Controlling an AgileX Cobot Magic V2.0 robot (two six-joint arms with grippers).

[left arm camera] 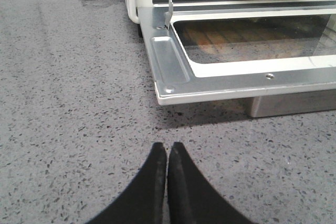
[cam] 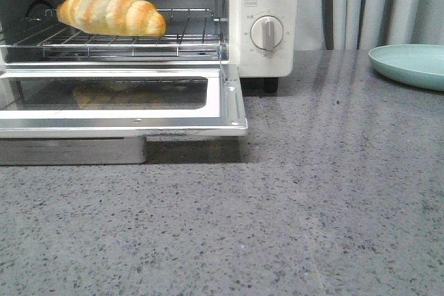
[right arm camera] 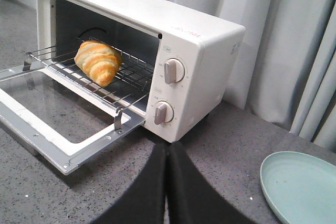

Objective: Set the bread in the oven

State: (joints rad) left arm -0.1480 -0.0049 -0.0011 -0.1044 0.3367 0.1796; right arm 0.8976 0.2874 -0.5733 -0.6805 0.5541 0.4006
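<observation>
Bread (cam: 111, 9) lies on the wire rack (cam: 187, 32) inside the oven (right arm camera: 199, 66), toward its rear left, touching nothing but the rack. Door (cam: 229, 102) hangs fully dropped, flat out over the countertop (cam: 312, 206). We judge placement done, with only the door possibly left to shut. Left gripper (left arm camera: 167, 153) sits low near the door corner, fingers pressed together, holding nothing. Right gripper (right arm camera: 167, 153), likewise closed and empty, faces the 2 knobs. Plate (right arm camera: 299, 187) sits bare, apart.
</observation>
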